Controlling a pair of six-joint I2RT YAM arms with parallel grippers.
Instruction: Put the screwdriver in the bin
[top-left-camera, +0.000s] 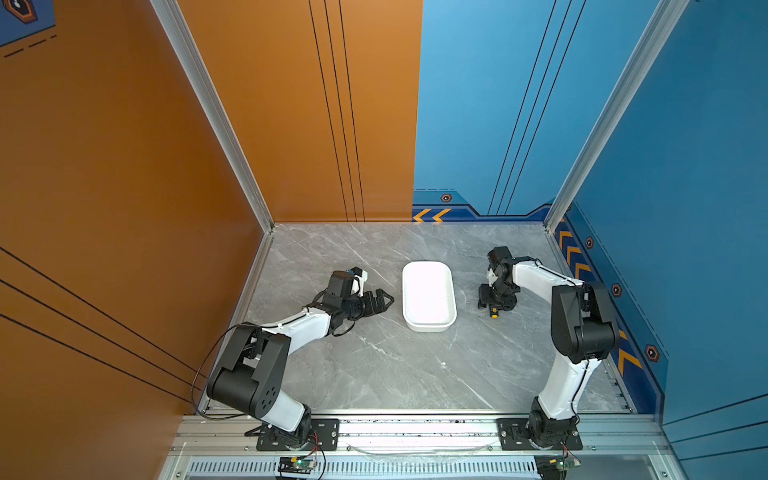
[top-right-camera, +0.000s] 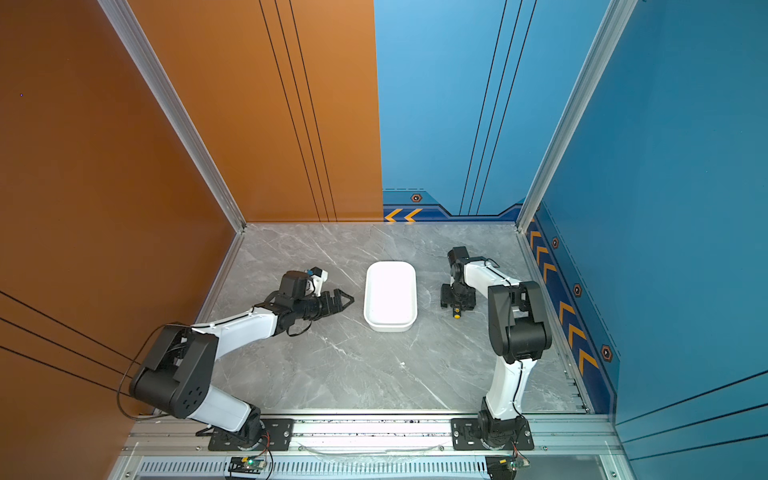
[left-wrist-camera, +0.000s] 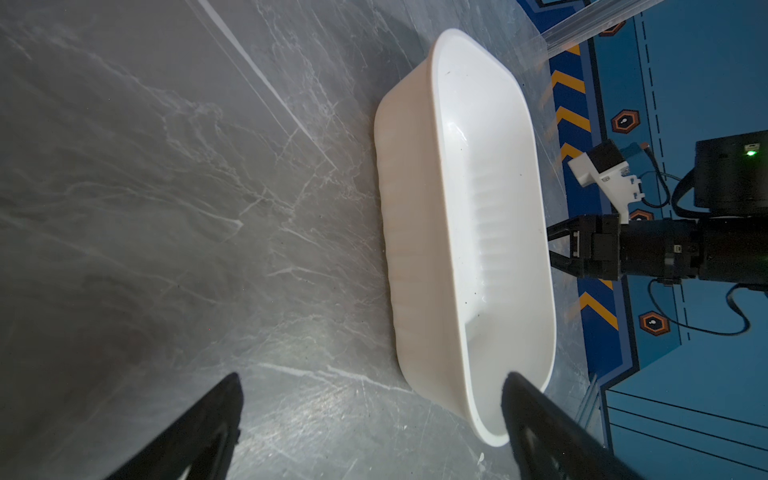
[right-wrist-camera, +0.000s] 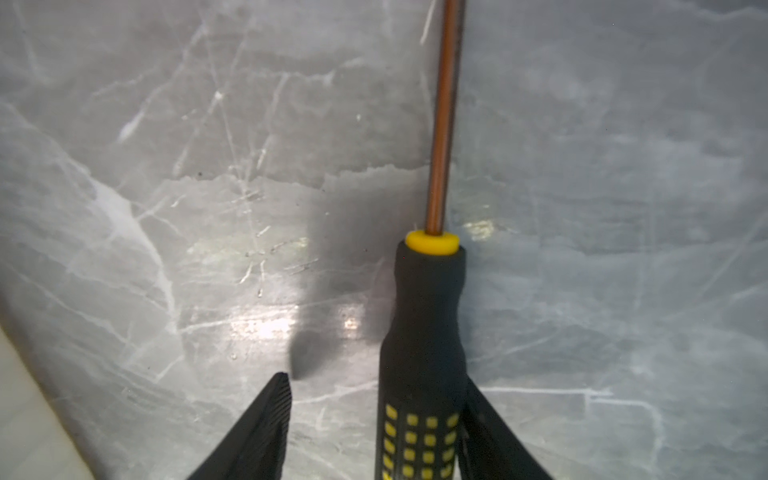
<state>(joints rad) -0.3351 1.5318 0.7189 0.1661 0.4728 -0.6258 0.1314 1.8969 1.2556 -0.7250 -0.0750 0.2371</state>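
The screwdriver (right-wrist-camera: 424, 332) lies on the grey marble table to the right of the bin, black handle with yellow squares and a thin shaft pointing away. In both top views only its yellow end cap (top-left-camera: 494, 315) (top-right-camera: 456, 315) shows, below the right wrist. My right gripper (right-wrist-camera: 375, 378) points down and straddles the handle. One finger rests against the handle; the other stands a gap away, so it is open. The bin (top-left-camera: 428, 328) (top-right-camera: 390, 326) (left-wrist-camera: 415, 249) is a white tray with nothing in it. My left gripper (top-left-camera: 384, 300) (top-right-camera: 347, 300) (left-wrist-camera: 372, 376) hovers open, left of the bin.
Orange wall panels stand on the left and blue ones on the right, and the back is half orange, half blue. An aluminium rail (top-left-camera: 415, 428) with both arm bases runs along the front edge.
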